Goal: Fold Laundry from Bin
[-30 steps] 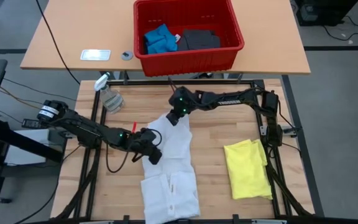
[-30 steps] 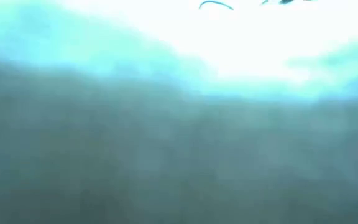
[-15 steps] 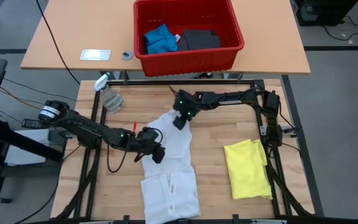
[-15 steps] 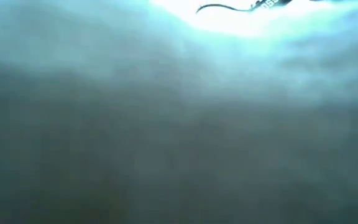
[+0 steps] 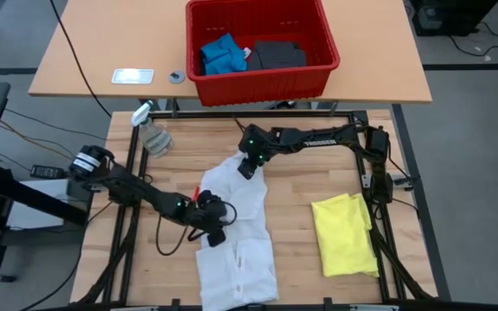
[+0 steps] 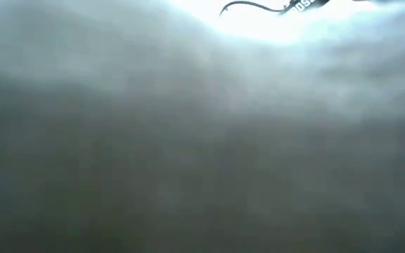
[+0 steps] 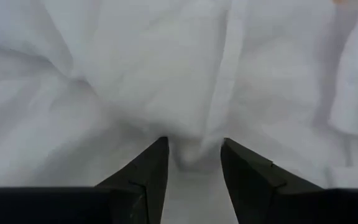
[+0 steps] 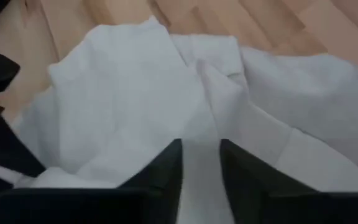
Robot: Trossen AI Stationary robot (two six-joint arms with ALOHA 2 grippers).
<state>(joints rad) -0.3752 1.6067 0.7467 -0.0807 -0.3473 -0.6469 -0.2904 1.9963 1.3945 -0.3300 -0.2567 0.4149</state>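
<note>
Wood table [image 5: 301, 225]: white shirt [image 5: 236, 233] blinds low cam; wrist cams: both end effectors narrowly parted over shirt.

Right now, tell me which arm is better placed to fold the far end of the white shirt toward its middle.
Probably the right. Its hand sits at the far end of the white shirt, fingers astride a raised fold. The left hand is down at the shirt's middle, its fingers either side of a pinch of cloth there.

My high camera looks down at a slant on the whole table [image 5: 318, 186] and both arms. My low camera is smothered by pale cloth right at the lens. Both wrist cameras sit very near the white shirt [image 7: 166, 81], which the overhead also shows.
</note>
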